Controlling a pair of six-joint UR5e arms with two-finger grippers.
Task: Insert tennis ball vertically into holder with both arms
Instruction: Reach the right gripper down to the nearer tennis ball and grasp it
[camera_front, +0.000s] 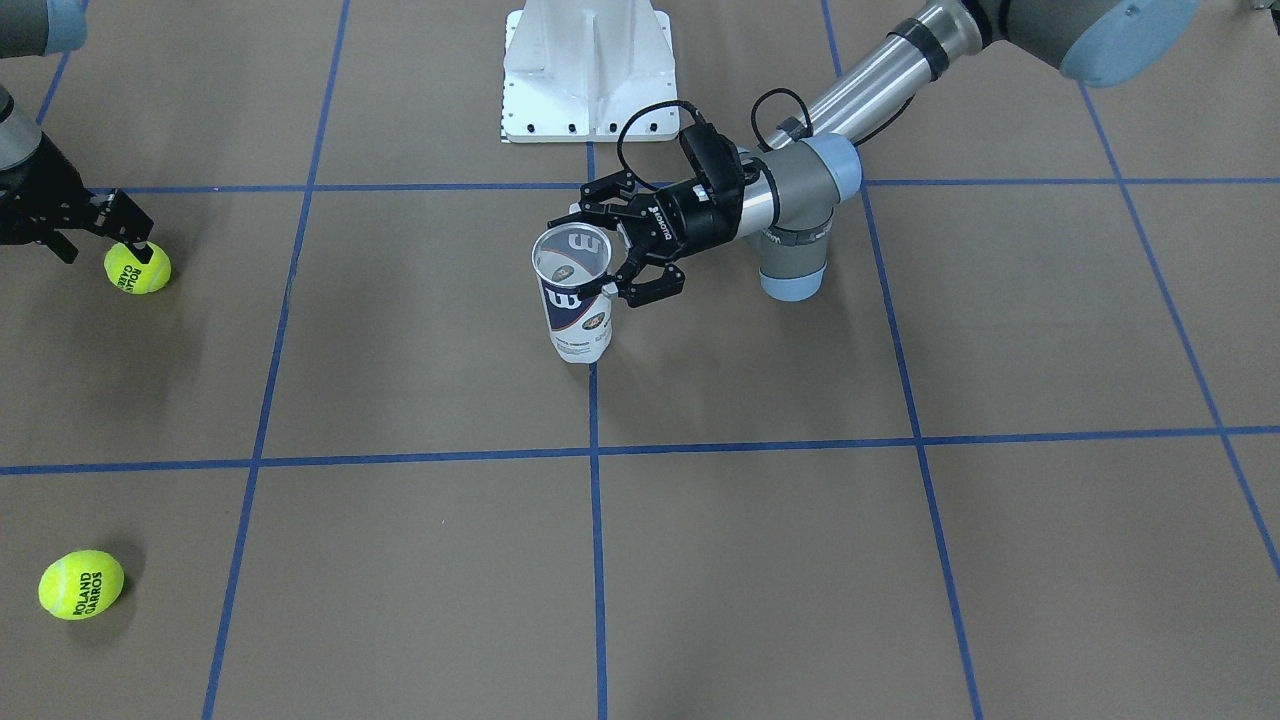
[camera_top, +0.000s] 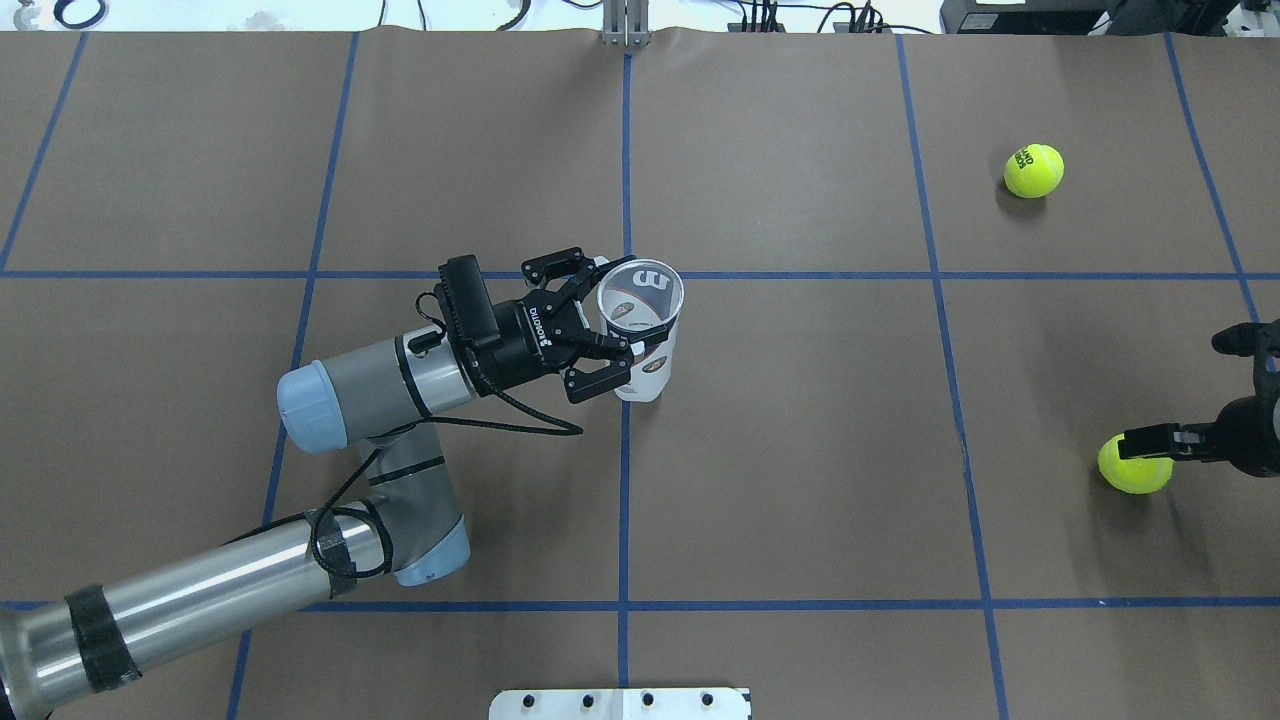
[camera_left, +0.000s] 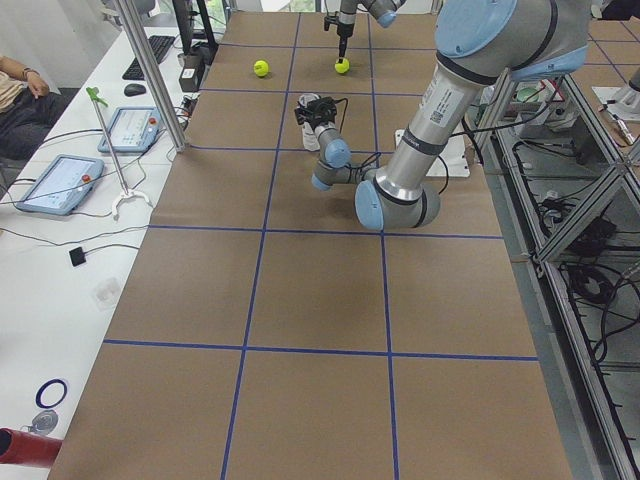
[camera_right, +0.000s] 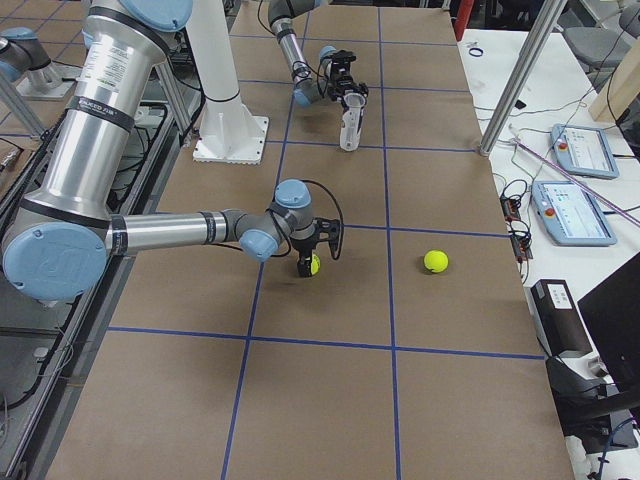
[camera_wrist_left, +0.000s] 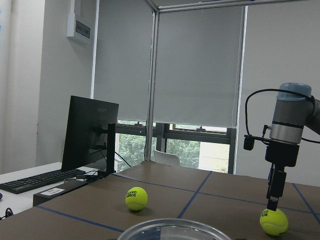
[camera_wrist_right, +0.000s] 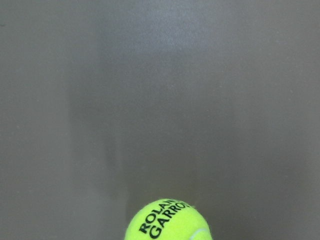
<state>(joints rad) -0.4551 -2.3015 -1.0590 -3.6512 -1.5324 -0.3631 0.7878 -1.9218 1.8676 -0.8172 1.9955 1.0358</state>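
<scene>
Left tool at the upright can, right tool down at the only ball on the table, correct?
Not the only ball. The overhead view shows two: the right tool down at one ball, a second ball lying free beyond it. The left tool at the upright can is right.

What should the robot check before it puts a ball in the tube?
1. Holder standing upright, open end up: ok.
2. Holder has no ball inside: ok.
3. Left gripper has fingers on both sides of the holder: ok. Squeezing firmly: cannot tell.
4. Right gripper touches the top of the tennis ball: ok. Gripping it: not ok, the gripper is open.
5. Tennis ball lifted off the table: not ok, it sits on the table.
6. Second tennis ball lies apart from both grippers: ok.
</scene>
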